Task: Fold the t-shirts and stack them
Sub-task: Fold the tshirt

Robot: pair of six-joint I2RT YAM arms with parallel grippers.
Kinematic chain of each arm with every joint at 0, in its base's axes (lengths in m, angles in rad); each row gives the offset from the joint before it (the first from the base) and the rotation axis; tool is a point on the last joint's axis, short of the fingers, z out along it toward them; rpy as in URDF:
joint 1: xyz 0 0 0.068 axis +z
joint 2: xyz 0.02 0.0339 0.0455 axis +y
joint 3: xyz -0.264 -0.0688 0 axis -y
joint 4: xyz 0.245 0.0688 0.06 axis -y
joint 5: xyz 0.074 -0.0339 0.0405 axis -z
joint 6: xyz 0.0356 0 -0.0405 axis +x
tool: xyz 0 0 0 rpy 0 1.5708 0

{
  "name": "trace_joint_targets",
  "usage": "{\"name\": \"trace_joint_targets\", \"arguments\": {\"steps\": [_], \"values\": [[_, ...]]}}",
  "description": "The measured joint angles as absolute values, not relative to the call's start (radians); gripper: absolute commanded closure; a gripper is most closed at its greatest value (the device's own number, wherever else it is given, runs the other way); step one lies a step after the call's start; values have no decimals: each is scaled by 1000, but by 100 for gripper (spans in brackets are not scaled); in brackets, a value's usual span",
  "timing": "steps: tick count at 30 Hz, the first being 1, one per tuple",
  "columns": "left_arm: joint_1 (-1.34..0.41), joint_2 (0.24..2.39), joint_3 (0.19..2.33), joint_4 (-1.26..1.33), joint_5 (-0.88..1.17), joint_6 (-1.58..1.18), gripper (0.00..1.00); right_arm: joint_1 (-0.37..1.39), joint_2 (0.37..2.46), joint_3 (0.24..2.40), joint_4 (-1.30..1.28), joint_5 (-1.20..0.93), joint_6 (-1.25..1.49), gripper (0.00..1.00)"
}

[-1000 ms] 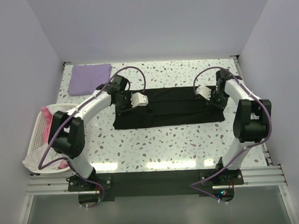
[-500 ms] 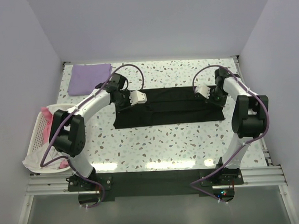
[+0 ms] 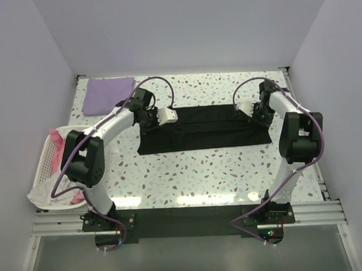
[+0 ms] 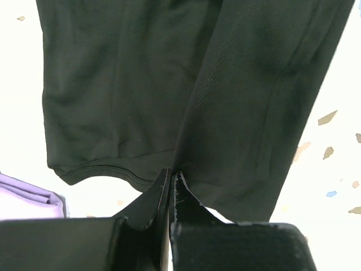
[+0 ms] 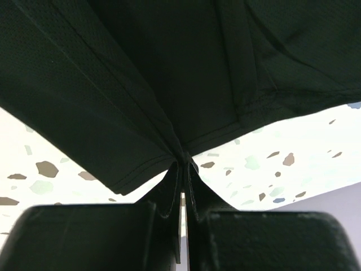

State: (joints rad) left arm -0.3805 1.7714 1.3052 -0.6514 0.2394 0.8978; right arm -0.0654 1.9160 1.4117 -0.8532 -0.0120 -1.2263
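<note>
1. Comparing the overhead view with a second ago, you see both arms sitting slightly farther from their bases. The left gripper (image 3: 166, 117) and right gripper (image 3: 247, 107) now stand at the left and right ends of the black t-shirt (image 3: 205, 134).
2. Your left gripper is pressed together on a tuck of the black cloth. Its wrist view shows the fabric drawing to a point right where the jaws meet.
3. Your right gripper is likewise clamped on the shirt, pinching a hemmed edge that fans out from its tips.
4. The black t-shirt lies as a long band across the middle of the table (image 3: 218, 170), stretched between the two arms. The doubled layer seems carried a little farther across than before, and the band looks flatter.
5. Judging from this, the lengthwise fold is nearly laid. Before you let go, keep both ends level, or the fold is likely to skew.
6. The lavender t-shirt (image 3: 109, 95) rests as a flat square at the far left corner, well apart. The black one still needs shortening and stacking there. The laundry basket (image 3: 45, 162) at the left edge holds more cloth.
</note>
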Motion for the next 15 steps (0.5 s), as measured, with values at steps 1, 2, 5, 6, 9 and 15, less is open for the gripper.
{"name": "trace_joint_targets", "arguments": {"steps": [1, 2, 5, 6, 9, 15], "values": [[-381, 1777, 1305, -645, 237, 897, 100, -65, 1923, 1412, -850, -10, -1224, 95], [-381, 1782, 1305, -640, 233, 894, 100, -66, 1927, 1412, -847, -9, -1221, 90], [-381, 1800, 1305, -624, 222, 882, 100, -65, 1940, 1412, -838, 1, -1209, 71], [-380, 1806, 1305, -619, 219, 879, 100, -65, 1942, 1412, -834, 7, -1203, 70], [-380, 1816, 1305, -614, 209, 872, 80, -66, 1942, 1417, -829, 10, -1181, 63], [-365, 1805, 1296, -615, 203, 812, 64, -69, 1935, 1451, -852, 9, -1122, 62]]}}
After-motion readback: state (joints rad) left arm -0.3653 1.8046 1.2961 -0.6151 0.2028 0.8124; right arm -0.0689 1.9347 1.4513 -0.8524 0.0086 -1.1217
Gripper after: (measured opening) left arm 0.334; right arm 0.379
